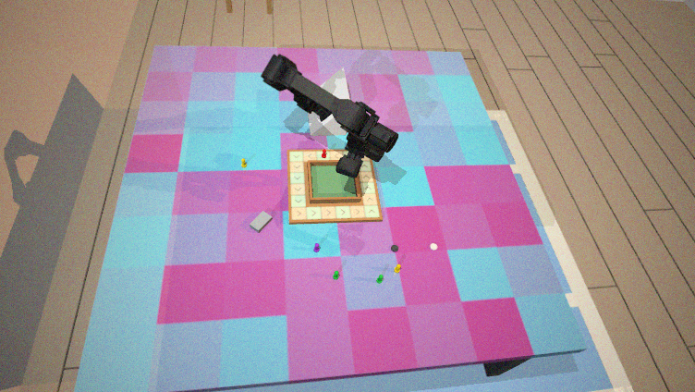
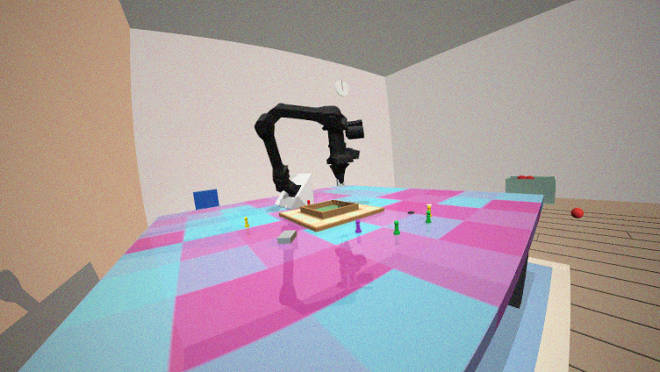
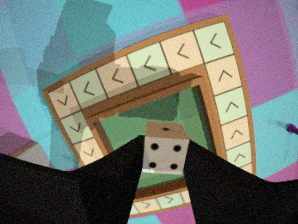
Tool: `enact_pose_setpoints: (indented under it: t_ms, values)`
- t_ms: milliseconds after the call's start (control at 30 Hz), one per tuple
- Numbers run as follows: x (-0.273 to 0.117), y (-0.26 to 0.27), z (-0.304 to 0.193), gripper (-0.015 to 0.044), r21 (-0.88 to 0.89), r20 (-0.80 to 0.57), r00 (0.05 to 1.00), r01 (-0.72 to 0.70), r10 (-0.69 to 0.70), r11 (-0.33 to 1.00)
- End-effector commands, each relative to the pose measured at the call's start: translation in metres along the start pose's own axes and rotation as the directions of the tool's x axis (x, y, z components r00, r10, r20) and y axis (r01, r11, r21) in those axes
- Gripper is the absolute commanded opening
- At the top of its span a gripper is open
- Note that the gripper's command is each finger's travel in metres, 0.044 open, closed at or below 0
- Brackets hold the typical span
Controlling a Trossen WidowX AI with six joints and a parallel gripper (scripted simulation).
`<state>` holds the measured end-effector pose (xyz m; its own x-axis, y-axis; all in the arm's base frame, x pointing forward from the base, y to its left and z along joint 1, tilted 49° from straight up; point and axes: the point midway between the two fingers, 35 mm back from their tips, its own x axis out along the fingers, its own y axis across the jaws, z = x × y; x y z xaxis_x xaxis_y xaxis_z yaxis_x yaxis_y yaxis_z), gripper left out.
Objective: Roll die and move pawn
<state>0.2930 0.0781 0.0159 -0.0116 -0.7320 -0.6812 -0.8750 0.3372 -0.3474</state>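
My gripper point(image 2: 340, 181) point(image 3: 163, 143) is shut on the die point(image 3: 165, 150), a pale cube held above the tray. In the wrist view a face with four pips shows, and a one-pip face beyond it. In the top view the arm hides the die. The dice tray point(image 1: 335, 200) point(image 2: 324, 213) has brown walls and a green floor, with no die in it. The board point(image 1: 335, 222) point(image 2: 317, 228) point(image 3: 189, 47) has a ring of cream and green arrow squares. A red pawn point(image 1: 323, 153) point(image 2: 308, 202) stands on its far row in the top view.
A yellow pawn point(image 1: 244, 163) and a grey block point(image 1: 261, 221) are left of the board. A purple pawn point(image 1: 316, 248), green pawns point(image 1: 335, 275) point(image 1: 380, 278), another yellow pawn point(image 1: 397, 268), a dark disc point(image 1: 395, 248) and a white disc point(image 1: 433, 247) lie nearer. A white angular object point(image 2: 302, 187) is by the arm's base.
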Motion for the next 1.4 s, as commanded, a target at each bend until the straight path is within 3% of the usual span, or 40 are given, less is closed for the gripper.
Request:
enact_pose_setpoints:
  t_ms: [0, 400, 600, 967, 1367]
  values:
    - [0.005, -0.002, -0.013, 0.0000, -0.098, -0.007, 1.000, 0.002, -0.003, 0.995]
    - [0.018, -0.008, -0.053, 0.0000, -0.422, -0.017, 1.000, -0.002, -0.006, 0.907]
    - [0.020, -0.008, -0.056, 0.0000, -0.439, -0.006, 1.000, -0.013, 0.012, 0.899]
    - [0.031, 0.002, -0.056, 0.0000, -0.450, 0.250, 0.936, -0.115, 0.249, 0.886]
    - [0.033, 0.002, -0.055, 0.0000, -0.454, 0.575, 0.745, -0.052, 0.338, 0.889]
